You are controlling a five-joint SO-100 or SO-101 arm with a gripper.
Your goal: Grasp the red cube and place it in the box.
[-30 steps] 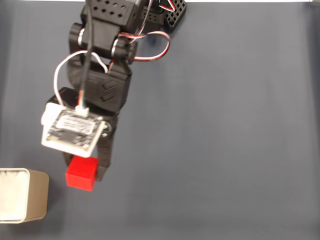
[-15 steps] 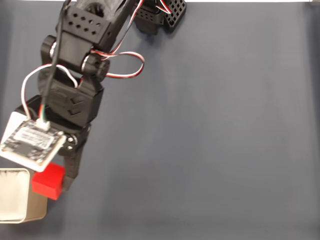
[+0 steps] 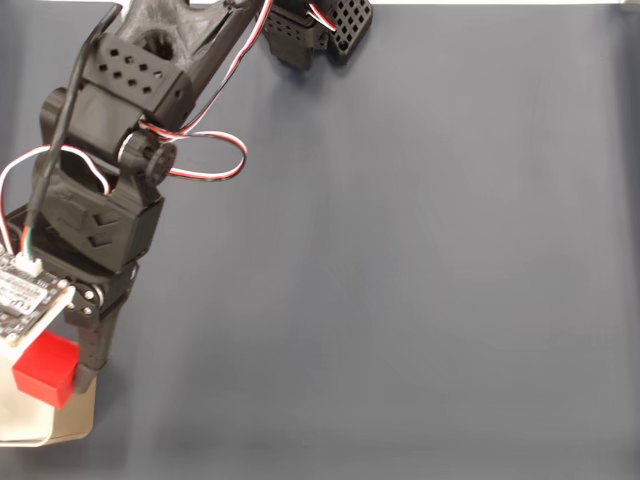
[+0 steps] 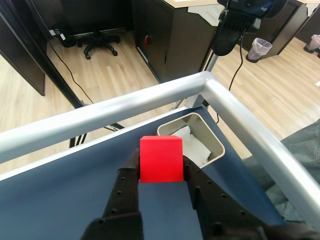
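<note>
My gripper [image 3: 48, 372] is shut on the red cube [image 3: 44, 370] and holds it above the table at the lower left of the fixed view, over the right part of the box [image 3: 72, 425]. In the wrist view the red cube [image 4: 160, 158] sits clamped between the two black fingers [image 4: 127, 181], with my gripper [image 4: 161, 172] just short of the tan box [image 4: 215, 144], whose white inside shows behind the cube. The arm and its camera board hide much of the box in the fixed view.
The blue-grey mat [image 3: 400, 280] spreads to the right of the arm. A metal rail [image 4: 125, 107] runs along the table's edge close behind the box and turns a corner [image 4: 207, 82] beside it. The arm's base [image 3: 320, 25] stands at the top.
The arm has swung to the left with the red cube held in the gripper, from beside the box to over it. The box has not moved.
</note>
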